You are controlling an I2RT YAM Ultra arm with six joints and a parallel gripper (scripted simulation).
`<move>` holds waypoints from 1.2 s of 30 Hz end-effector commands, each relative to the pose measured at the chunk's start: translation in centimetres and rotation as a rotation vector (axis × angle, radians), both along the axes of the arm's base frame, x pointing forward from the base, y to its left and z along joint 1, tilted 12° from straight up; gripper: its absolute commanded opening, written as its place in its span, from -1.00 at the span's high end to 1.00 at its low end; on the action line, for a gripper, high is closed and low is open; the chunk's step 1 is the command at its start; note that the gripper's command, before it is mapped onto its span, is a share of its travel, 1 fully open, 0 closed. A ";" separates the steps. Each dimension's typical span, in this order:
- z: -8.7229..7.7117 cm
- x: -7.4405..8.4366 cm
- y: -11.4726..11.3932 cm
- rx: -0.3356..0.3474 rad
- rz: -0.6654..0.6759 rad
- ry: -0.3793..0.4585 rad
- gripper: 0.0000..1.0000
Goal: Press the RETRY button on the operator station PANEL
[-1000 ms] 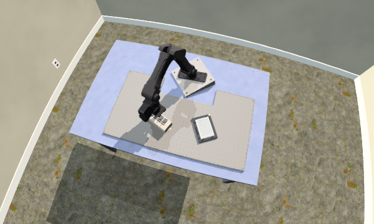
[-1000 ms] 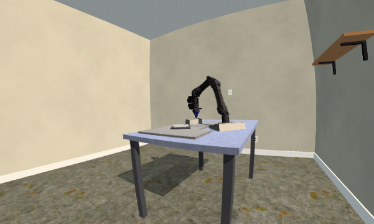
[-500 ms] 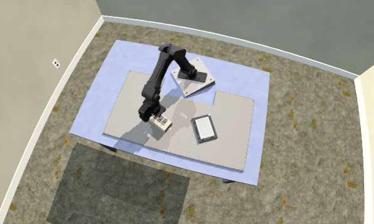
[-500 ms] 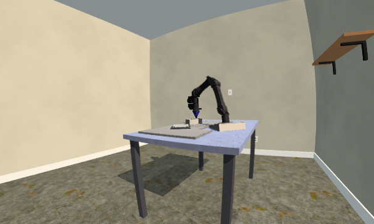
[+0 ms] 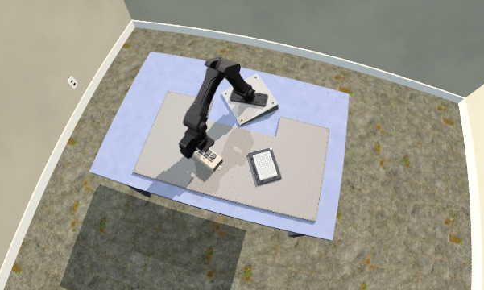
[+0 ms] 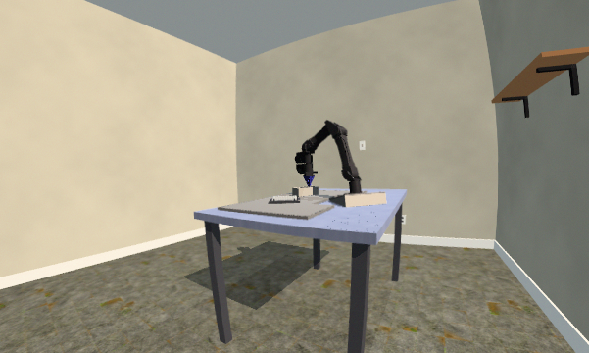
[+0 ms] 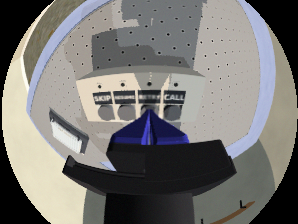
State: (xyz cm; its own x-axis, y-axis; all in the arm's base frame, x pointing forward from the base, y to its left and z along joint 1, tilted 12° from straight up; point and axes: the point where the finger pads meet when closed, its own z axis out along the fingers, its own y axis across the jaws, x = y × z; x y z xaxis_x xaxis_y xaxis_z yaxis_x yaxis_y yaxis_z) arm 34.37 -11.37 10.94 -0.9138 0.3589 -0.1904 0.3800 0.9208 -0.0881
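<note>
The operator panel (image 5: 208, 159) is a small beige box on the grey baseplate, left of centre. In the wrist view it (image 7: 137, 99) shows four dark buttons in a row with small lamps beyond them; none looks lit, and the printed names are SKIP, RESUME, RETRY and CALL. My gripper (image 7: 149, 113) is shut with blue fingertips together, pointing down just above the panel, over the third button from the left (image 7: 149, 104). In the side view the gripper (image 6: 309, 182) hangs just over the panel (image 6: 304, 190). The 96-well plate (image 5: 264, 165) sits on its dark nest, to the right.
The arm's base stands on a raised beige plate (image 5: 250, 101) at the back of the table. The plate and nest show at the left edge of the wrist view (image 7: 67, 132). A wooden shelf (image 6: 544, 74) hangs on the grey side wall.
</note>
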 end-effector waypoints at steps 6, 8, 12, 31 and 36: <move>-1.3 -0.2 -0.2 0.011 -0.001 0.016 1.00; -1.4 -0.2 -0.2 0.011 -0.002 0.016 1.00; -1.5 -0.2 -0.3 0.011 -0.002 0.016 1.00; -2.0 -0.2 -0.4 0.009 -0.003 0.016 1.00; -2.0 -0.1 -0.3 0.008 -0.001 0.017 1.00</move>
State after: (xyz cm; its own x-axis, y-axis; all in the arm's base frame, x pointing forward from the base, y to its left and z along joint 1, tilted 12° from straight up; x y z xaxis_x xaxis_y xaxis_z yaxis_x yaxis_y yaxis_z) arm 34.43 -11.44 10.53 -0.9129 0.3581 -0.1960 0.3798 0.9211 -0.0859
